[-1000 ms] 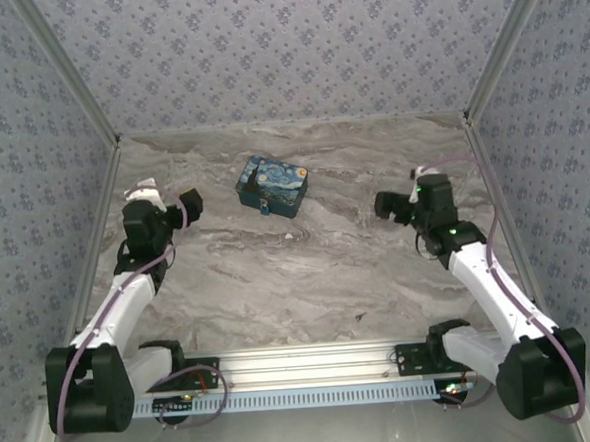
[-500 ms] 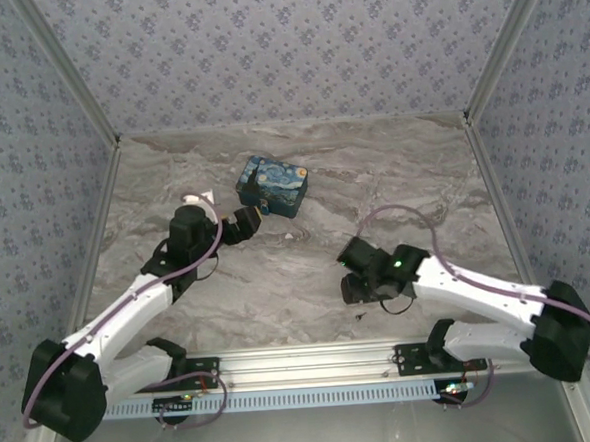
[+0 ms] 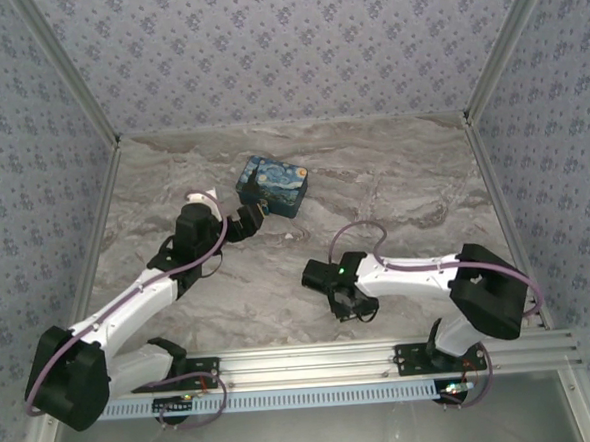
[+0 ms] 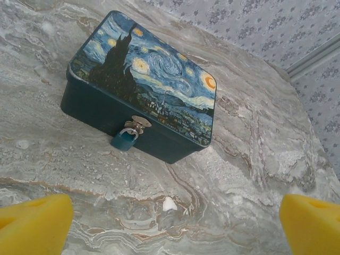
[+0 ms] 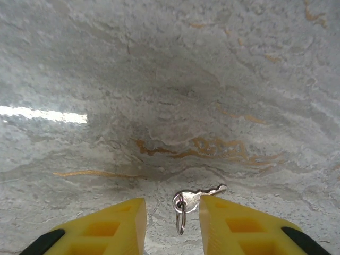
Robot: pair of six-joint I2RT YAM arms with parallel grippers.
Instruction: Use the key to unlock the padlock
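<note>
The tiny blue padlock (image 4: 123, 139) hangs by its silvery shackle from the hasp on the front of the starry-night box (image 4: 151, 74). My left gripper (image 4: 172, 228) is open wide a short way in front of it, its yellow fingers (image 4: 33, 223) at the frame's lower corners. From above, the left gripper (image 3: 252, 218) sits just before the box (image 3: 273, 184). The small grey key (image 5: 197, 197) on its ring lies flat on the marble. My right gripper (image 5: 171, 223) is open and low over it, the key between the fingertips, close to the right finger (image 5: 241, 228).
A small white chip (image 4: 169, 203) lies on the marble table (image 3: 393, 185) between my left fingers. Patterned walls close off the back and both sides. The right gripper (image 3: 348, 308) is near the front rail (image 3: 303, 359).
The right arm swung from the right side to the front middle and dropped low over the key. The left arm moved to the right until its gripper faced the box's front.
</note>
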